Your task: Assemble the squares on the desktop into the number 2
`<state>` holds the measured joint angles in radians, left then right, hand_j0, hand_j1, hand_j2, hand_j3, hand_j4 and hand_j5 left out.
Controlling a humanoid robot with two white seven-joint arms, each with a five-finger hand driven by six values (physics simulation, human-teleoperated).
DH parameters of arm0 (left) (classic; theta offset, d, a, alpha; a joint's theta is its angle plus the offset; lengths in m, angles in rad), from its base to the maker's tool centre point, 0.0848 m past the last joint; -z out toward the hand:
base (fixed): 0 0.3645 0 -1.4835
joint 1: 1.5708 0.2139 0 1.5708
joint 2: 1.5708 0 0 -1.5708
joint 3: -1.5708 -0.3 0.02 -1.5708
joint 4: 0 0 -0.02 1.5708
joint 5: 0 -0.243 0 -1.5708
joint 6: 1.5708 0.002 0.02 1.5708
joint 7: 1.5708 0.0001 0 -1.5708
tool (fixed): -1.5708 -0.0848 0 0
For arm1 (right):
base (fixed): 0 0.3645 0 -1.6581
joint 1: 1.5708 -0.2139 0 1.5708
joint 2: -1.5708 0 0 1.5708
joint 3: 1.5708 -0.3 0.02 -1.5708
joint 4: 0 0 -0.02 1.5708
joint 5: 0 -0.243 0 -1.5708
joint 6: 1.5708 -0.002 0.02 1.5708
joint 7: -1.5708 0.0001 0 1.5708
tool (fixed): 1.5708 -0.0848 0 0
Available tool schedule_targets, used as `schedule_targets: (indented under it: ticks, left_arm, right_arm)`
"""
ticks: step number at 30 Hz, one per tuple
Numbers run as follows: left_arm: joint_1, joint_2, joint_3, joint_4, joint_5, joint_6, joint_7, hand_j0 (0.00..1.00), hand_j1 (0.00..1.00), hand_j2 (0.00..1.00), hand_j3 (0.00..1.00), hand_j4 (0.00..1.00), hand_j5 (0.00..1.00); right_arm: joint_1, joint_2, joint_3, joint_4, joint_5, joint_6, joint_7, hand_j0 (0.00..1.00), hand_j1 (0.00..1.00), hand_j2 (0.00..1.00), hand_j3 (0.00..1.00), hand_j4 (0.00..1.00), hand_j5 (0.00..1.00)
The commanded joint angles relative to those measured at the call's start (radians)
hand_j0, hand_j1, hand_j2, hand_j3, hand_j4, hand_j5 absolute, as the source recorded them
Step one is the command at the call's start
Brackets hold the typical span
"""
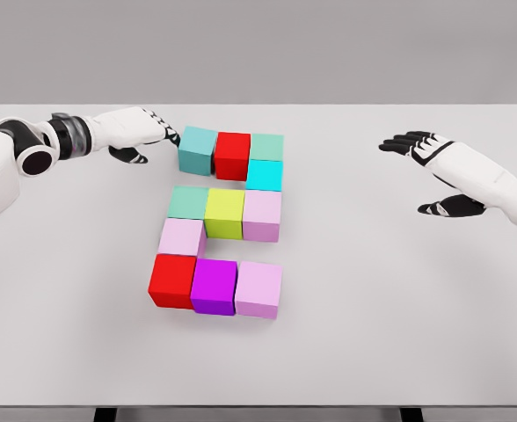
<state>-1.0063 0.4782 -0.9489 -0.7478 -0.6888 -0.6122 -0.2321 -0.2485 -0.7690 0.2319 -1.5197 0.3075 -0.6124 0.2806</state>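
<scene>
Head view of a white table (399,334) bearing eleven coloured cubes already arranged as a blocky numeral 2. Top row, left to right: teal cube (197,149), red cube (233,155), pale green cube (267,146). A cyan cube (265,175) forms the right-hand descender. Middle row: mint cube (188,202), yellow-green cube (224,213), lilac cube (262,214). A pale pink cube (181,236) forms the left-hand descender. Bottom row: second red cube (172,280), magenta cube (214,286), light purple cube (258,288). Neighbouring cubes touch or nearly touch, though small seams and slight skew show in places.

The left hand (142,132) lies just left of the teal cube, its dark fingertips (172,134) at or very near the cube's left face. The hand grasps nothing; its fingers extend toward the block in a pushing pose. The right hand (434,163) hovers well apart to the right of the figure, fingers spread and empty.

The relation that matters: the top row's long axis runs left to right, directly in line with the left hand, so a rightward nudge from that hand would close any gap in this row. The left hand is much the nearer. Bare tabletop surrounds the figure on all sides, with the far table edge close beyond the top row. The task appears essentially complete, with only final alignment remaining.
</scene>
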Motion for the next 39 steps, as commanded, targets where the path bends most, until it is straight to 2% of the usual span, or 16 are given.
schedule_targets:
  ticks: [1,26,32,35,37,39]
  left_arm:
    - [0.0,0.0,0.002,-0.002,0.005,0.001,0.0,0.74,0.74,0.74,0.74,0.74,0.74]
    - [0.008,0.0,0.002,0.004,0.006,0.001,-0.004,0.75,0.75,0.75,0.75,0.75,0.75]
    - [-0.003,0.014,0.007,0.031,0.009,0.001,-0.003,0.78,0.78,0.78,0.78,0.78,0.78]
    - [-0.005,0.06,0.005,0.03,0.041,0.001,-0.001,0.79,0.79,0.79,0.79,0.79,0.79]
    - [-0.005,0.126,0.004,0.021,0.086,0.001,-0.001,0.87,0.87,0.87,0.87,0.87,0.87]
    - [-0.005,0.189,0.005,0.018,0.143,0.001,0.0,1.0,1.0,1.0,1.0,1.0,1.0]
  right_arm:
    - [0.0,-0.001,0.0,-0.001,-0.007,0.002,0.0,1.0,1.0,1.0,1.0,1.0,1.0]
    - [0.006,-0.001,0.0,-0.001,-0.011,0.002,-0.001,1.0,1.0,1.0,1.0,1.0,1.0]
    - [0.008,-0.001,0.0,-0.001,-0.011,0.002,-0.001,1.0,1.0,1.0,1.0,1.0,1.0]
    - [0.008,-0.001,0.0,-0.001,-0.011,0.002,-0.001,1.0,1.0,1.0,1.0,1.0,1.0]
    - [0.008,-0.001,0.0,-0.002,-0.011,0.002,-0.001,1.0,1.0,1.0,1.0,1.0,1.0]
    - [0.008,-0.001,-0.002,-0.002,-0.011,0.002,-0.001,1.0,1.0,1.0,1.0,1.0,1.0]
